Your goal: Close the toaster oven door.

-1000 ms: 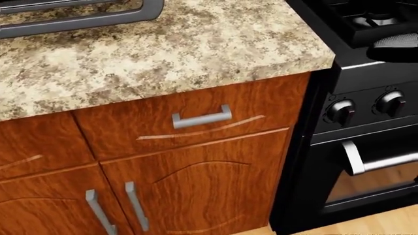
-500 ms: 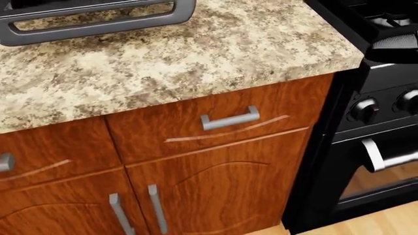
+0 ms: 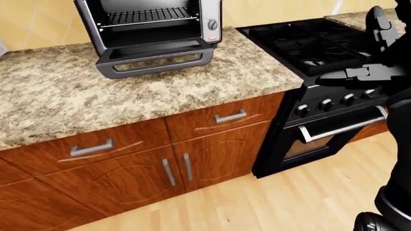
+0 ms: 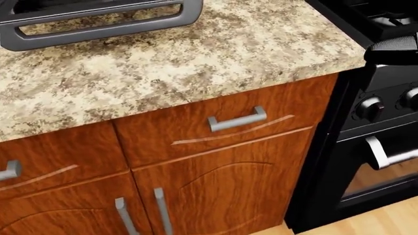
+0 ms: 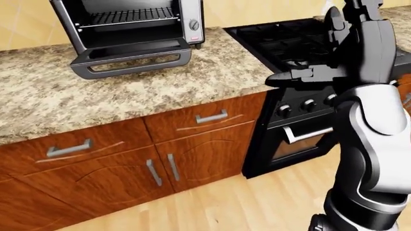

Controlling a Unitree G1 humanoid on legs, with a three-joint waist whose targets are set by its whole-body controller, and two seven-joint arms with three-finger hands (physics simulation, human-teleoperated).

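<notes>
Showing one toaster oven (image 3: 154,29), one door (image 3: 157,60) hanging open, one wire rack (image 3: 151,16) inside, one dial (image 3: 212,24). One granite counter (image 3: 77,101). Two drawers showing, one bar handle (image 3: 230,116) each; two cabinet doors below, two vertical handles (image 3: 177,168). One black stove (image 3: 321,57), four knobs (image 3: 326,104) visible, one oven handle (image 3: 340,127).

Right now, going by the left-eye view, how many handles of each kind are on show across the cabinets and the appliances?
Drawer pulls: 2
Cabinet door pulls: 2
Toaster oven door handle: 1
Stove oven door handle: 1
Total: 6
</notes>
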